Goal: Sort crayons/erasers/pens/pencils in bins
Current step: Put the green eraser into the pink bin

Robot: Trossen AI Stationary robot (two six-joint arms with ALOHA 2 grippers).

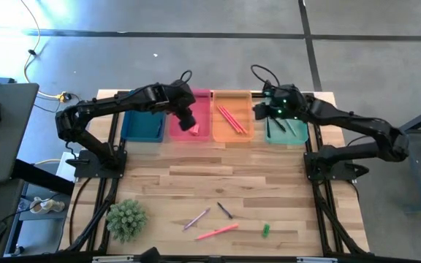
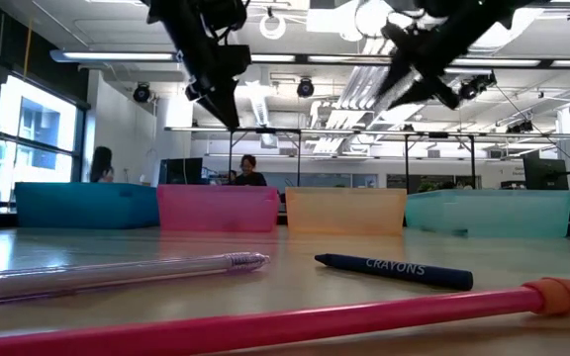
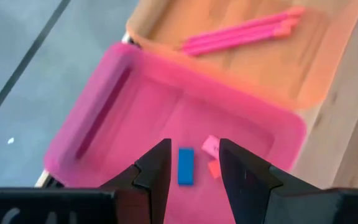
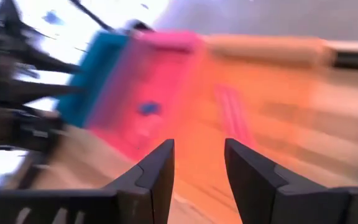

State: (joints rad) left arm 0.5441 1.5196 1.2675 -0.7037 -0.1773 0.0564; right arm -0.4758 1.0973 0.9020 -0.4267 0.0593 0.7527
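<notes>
Erasers (image 3: 186,166): small chunky blocks, blue, pink and red, lying loose on floor of pink bin (image 1: 190,123), directly below left end effector (image 1: 188,119). In left wrist view, blue eraser seen between parted fingers (image 3: 156,174), not touching either. Left end effector released, empty, hovering over pink bin.

Bins: four shallow rectangular trays of translucent plastic, set side by side along far edge of wooden desk (image 1: 218,175). Order from left: blue bin (image 1: 142,126), pink bin, orange bin (image 1: 232,115), teal bin (image 1: 287,131). Orange bin holding long pink sticks (image 1: 229,119); teal bin holding dark sticks (image 1: 278,124).

Right end effector (image 1: 258,109) located above boundary between orange bin and teal bin, fingers (image 4: 157,171) parted, nothing between them.

Near edge of desk, left to right: spiky green plant ball (image 1: 126,218), clear pen (image 1: 196,218), dark crayon (image 1: 225,210), pink pencil (image 1: 216,232), green eraser (image 1: 265,230), all well apart from both end effectors.
</notes>
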